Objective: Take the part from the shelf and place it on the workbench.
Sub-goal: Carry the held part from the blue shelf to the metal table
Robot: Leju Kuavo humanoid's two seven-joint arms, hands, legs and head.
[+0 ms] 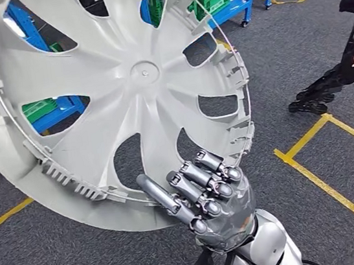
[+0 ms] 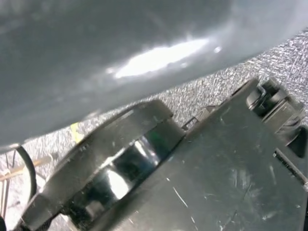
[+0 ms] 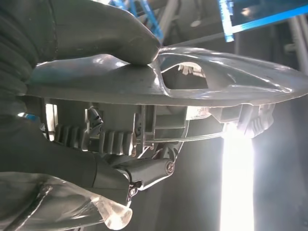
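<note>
Part [image 1: 124,80], a grey wheel cover, is off the shelf and carried above the carpet. Right hand [image 1: 212,193] clamps its rim at 5 o'clock, fingers [image 1: 201,185] in front, thumb behind. Left hand's state: cannot tell. Placing on the surface remains.

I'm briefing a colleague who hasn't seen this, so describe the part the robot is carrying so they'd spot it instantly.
Above the dark grey carpet with yellow floor tape, in front of the blue racks, the right hand grips a big round pale grey wheel cover by its lower rim. Its curved spoke-like openings, small centre boss and rim of clips with a thin wire ring set it apart.
</note>
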